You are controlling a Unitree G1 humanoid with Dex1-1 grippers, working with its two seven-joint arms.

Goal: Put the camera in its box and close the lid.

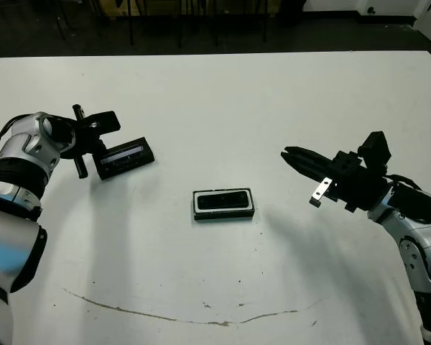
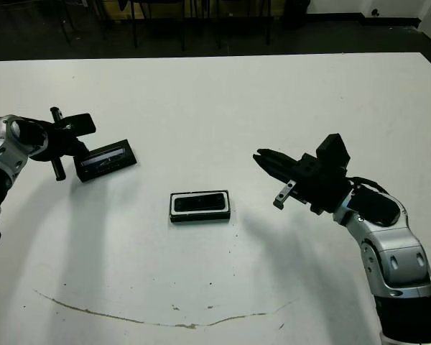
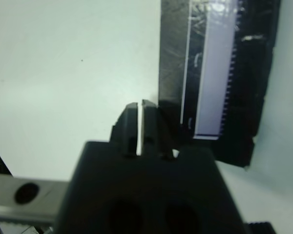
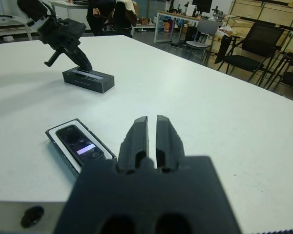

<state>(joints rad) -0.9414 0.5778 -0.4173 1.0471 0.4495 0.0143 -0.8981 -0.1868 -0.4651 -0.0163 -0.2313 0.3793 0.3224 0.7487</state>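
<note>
1. Reaching in from the left edge of the head view, the left gripper (image 1: pixel 93 147) sits over the near end of the lid (image 1: pixel 125 157); in its wrist view its two fingers (image 3: pixel 132 127) stand almost together with only a thin slit between them, and they grip nothing, their tips just beside the lid's edge.
2. Left of centre on the white table (image 1: pixel 223 93), the lid lies flat and slightly skewed, its pale window strip facing up.
3. Around the middle of the frame sits the box (image 1: pixel 223 205), open, with the camera (image 1: pixel 223 202) lying inside its white-lined recess, glossy face up.
4. Right of centre, the right gripper (image 1: pixel 289 154) hovers above the table, well apart from the box, fingers (image 4: pixel 139 136) nearly pressed together and empty, pointing toward picture left.
</note>
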